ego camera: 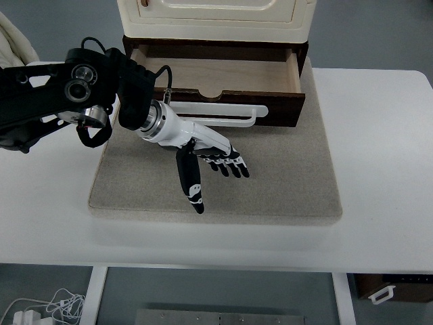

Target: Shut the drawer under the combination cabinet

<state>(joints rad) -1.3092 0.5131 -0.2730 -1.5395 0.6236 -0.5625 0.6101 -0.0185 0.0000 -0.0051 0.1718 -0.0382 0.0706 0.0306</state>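
The cream combination cabinet (216, 17) stands at the back of the table on a dark wooden base. Its drawer (216, 101) is pulled out, showing a bare light wood bottom, and a white bar handle (226, 112) runs across its dark front. My left hand (213, 162) hovers over the mat just in front of the drawer front, below the handle and apart from it. Its fingers are spread and point right and toward me, the thumb hanging down, and it holds nothing. The right arm does not show.
A beige mat (270, 183) lies under the cabinet and drawer, covering the table's middle. The white table (385, 169) extends on both sides. Cables and a white plug lie on the floor (40, 308) at bottom left.
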